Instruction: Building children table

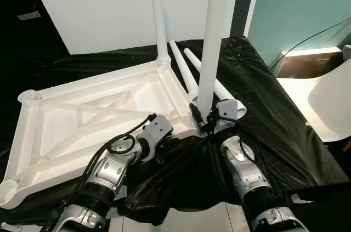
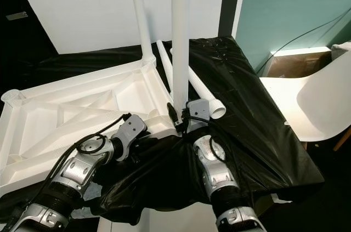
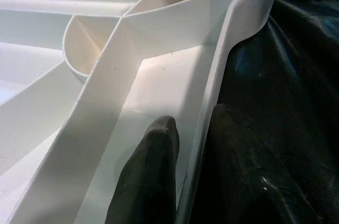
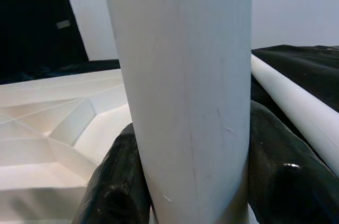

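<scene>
Watch the upright leg [image 1: 211,40] — if you twist it off-axis it can cross-thread or pop from the corner socket of the upturned tabletop [image 1: 82,117] on the black sheet [image 1: 263,106]. Right gripper [image 1: 204,118] is clamped around its base; left gripper [image 3: 185,181] pinches the tabletop's near rim, just beside.

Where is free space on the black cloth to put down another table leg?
Free: the black cloth between the two loose legs and the white chair. Crowded: the near corner of the upturned tabletop, where the right gripper clamps the upright leg and the left gripper pinches the rim.
</scene>
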`<state>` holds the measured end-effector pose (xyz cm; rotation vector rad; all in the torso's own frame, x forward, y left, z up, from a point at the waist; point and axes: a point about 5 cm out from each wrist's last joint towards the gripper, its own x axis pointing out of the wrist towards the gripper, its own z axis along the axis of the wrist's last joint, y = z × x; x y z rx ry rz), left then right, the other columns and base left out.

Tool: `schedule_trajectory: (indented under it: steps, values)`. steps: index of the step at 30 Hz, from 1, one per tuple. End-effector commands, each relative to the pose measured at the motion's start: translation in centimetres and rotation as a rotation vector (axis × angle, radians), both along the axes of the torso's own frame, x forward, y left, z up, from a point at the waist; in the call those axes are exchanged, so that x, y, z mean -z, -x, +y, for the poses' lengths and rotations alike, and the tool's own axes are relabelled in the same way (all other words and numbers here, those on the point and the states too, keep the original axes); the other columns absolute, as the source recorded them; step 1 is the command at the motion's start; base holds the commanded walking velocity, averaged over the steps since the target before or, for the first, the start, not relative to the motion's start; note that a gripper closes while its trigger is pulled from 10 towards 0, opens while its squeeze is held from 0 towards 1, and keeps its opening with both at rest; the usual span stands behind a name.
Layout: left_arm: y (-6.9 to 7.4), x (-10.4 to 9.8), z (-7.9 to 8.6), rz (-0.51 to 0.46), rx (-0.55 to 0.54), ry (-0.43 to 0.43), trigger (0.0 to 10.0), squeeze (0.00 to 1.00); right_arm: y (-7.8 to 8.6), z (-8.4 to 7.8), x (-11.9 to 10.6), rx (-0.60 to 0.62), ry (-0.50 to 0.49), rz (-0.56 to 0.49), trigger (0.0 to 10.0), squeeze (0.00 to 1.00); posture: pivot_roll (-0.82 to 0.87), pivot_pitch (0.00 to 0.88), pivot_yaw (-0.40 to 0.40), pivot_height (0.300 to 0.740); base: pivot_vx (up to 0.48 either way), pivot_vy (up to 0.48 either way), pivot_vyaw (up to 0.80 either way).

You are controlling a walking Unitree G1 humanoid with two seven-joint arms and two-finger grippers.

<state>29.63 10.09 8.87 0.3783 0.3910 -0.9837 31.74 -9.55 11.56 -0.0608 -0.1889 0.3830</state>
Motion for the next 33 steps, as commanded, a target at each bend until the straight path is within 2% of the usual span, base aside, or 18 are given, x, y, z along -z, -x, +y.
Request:
schedule_trajectory:
  steps: [1,2,3,5,8,9,10,13,17,18,19,23,27,28,29,30,31,33]
  values:
    - [1.9,3.4,0.1,0.155,0.039,-0.060,10.0,0.00,-0.7,-1.9,0.5,0.038,0.014,0.052,10.0,0.00,-0.05,0.000,0.042,0.740,0.000,0.000,0.00]
    - [1.8,3.3,0.3,0.153,0.037,-0.062,10.0,0.00,-1.1,-2.6,0.1,0.005,0.027,0.053,10.0,0.44,-0.04,0.000,0.043,0.740,0.000,0.000,0.00]
    - [1.8,3.2,0.4,0.152,0.035,-0.063,10.0,0.00,-1.4,-3.1,-0.3,-0.026,0.032,0.052,10.0,1.00,-0.04,0.000,0.041,0.740,0.000,0.000,0.00]
    - [1.7,3.2,0.6,0.151,0.032,-0.064,10.0,0.00,-1.8,-3.8,-0.8,-0.109,0.054,0.068,10.0,1.00,-0.04,0.000,0.041,0.740,0.000,0.000,0.00]
    - [1.8,3.2,0.7,0.151,0.029,-0.065,10.0,0.00,-1.9,-4.0,-1.1,-0.149,0.095,0.060,10.0,1.00,-0.04,0.000,0.039,0.740,0.000,0.000,0.00]
    - [1.9,3.3,0.7,0.153,0.028,-0.065,10.0,0.00,-1.7,-4.2,-1.5,-0.275,0.181,0.055,10.0,0.00,-0.04,0.000,0.043,0.740,0.000,0.000,0.00]
    - [1.9,3.3,0.7,0.153,0.028,-0.065,10.0,0.00,-1.7,-4.2,-1.5,-0.275,0.181,0.055,10.0,0.00,-0.04,0.000,0.043,0.740,0.000,0.000,0.00]
    - [1.9,3.3,0.9,0.155,0.029,-0.068,10.0,0.00,-1.6,-4.6,-2.1,-0.409,0.298,0.037,10.0,0.00,-0.04,0.000,0.048,0.740,0.000,0.000,0.00]
    - [1.8,3.2,0.9,0.154,0.030,-0.070,10.0,0.00,-1.7,-4.9,-2.2,-0.483,0.355,0.060,10.0,0.00,-0.04,0.000,0.048,0.740,0.000,0.000,0.00]
    - [1.8,3.2,0.8,0.153,0.031,-0.070,10.0,0.00,-1.7,-5.2,-2.2,-0.511,0.377,0.078,0.3,0.00,-0.04,0.000,0.049,0.740,0.000,0.000,0.00]
    - [1.7,3.1,0.8,0.150,0.032,-0.070,10.0,0.00,-1.7,-5.4,-2.1,-0.538,0.399,0.093,0.0,0.00,-0.04,0.000,0.046,0.740,0.000,0.000,0.00]
    - [1.6,3.0,0.7,0.147,0.032,-0.068,10.0,0.00,-1.6,-5.5,-1.8,-0.570,0.404,0.125,0.0,0.00,-0.03,0.000,0.045,0.740,0.000,0.000,0.00]
    - [1.8,3.1,0.8,0.147,0.029,-0.068,10.0,0.00,-0.7,-4.6,-0.3,-0.576,0.322,0.180,0.0,0.00,-0.03,0.000,0.046,0.740,0.000,0.000,0.00]
    - [1.9,3.1,0.8,0.149,0.029,-0.068,10.0,0.00,-0.2,-3.8,0.4,-0.538,0.261,0.182,0.0,0.00,-0.03,0.000,0.044,0.740,0.000,0.000,0.00]
    - [1.9,3.1,0.8,0.149,0.029,-0.068,10.0,0.00,-0.2,-3.8,0.4,-0.538,0.261,0.182,0.0,0.00,-0.03,0.000,0.044,0.740,0.000,0.000,0.00]
    - [1.9,3.1,0.8,0.151,0.030,-0.069,10.0,0.00,0.3,-2.9,1.1,-0.466,0.197,0.178,0.0,0.00,-0.03,0.000,0.044,0.740,0.000,0.000,0.00]
    - [1.9,3.1,0.8,0.151,0.030,-0.069,10.0,0.00,0.3,-2.9,1.1,-0.466,0.197,0.178,0.0,0.00,-0.03,0.000,0.044,0.740,0.000,0.000,0.00]
    - [1.9,3.1,0.8,0.153,0.032,-0.069,10.0,0.00,1.0,-2.1,2.0,-0.322,0.109,0.166,0.0,0.00,-0.03,0.000,0.044,0.740,0.000,0.000,0.00]
